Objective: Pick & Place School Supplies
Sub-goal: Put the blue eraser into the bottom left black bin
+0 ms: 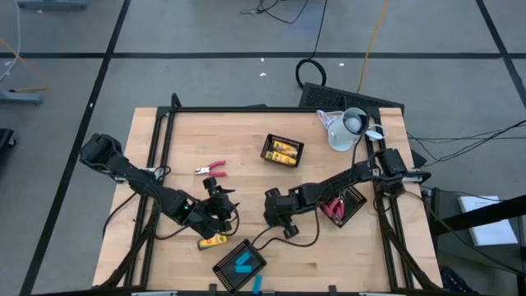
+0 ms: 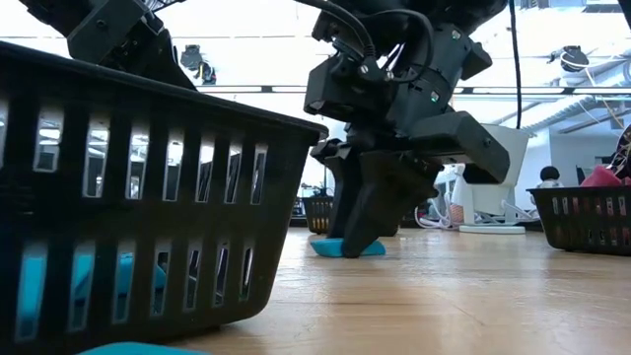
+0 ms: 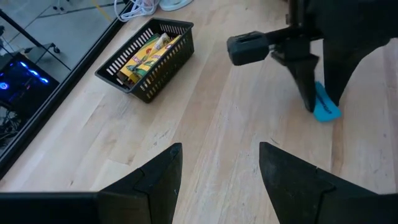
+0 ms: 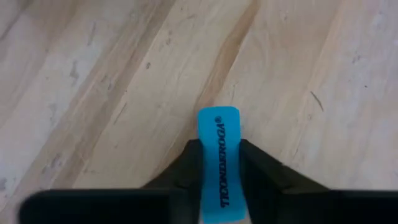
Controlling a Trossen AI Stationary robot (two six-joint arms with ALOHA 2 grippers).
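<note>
Right wrist view: right gripper (image 4: pixel 219 163) jaws clamp the blue piece (image 4: pixel 219 155) on the table (image 4: pixel 93 74); left gripper (image 3: pixel 217 168) jaws apart.

- The high view looks straight down from well above the wooden table (image 1: pixel 246 177), taking in its whole top and both arms.
- The low view sits at tabletop level, very near a black mesh tray (image 2: pixel 148 197) at its 9 o'clock, facing level across the table into the room.
- The left wrist view looks forward and down across the table; it shares the blue piece (image 3: pixel 324 107) with the low view.
- The right wrist view looks closely down at that piece.
</note>
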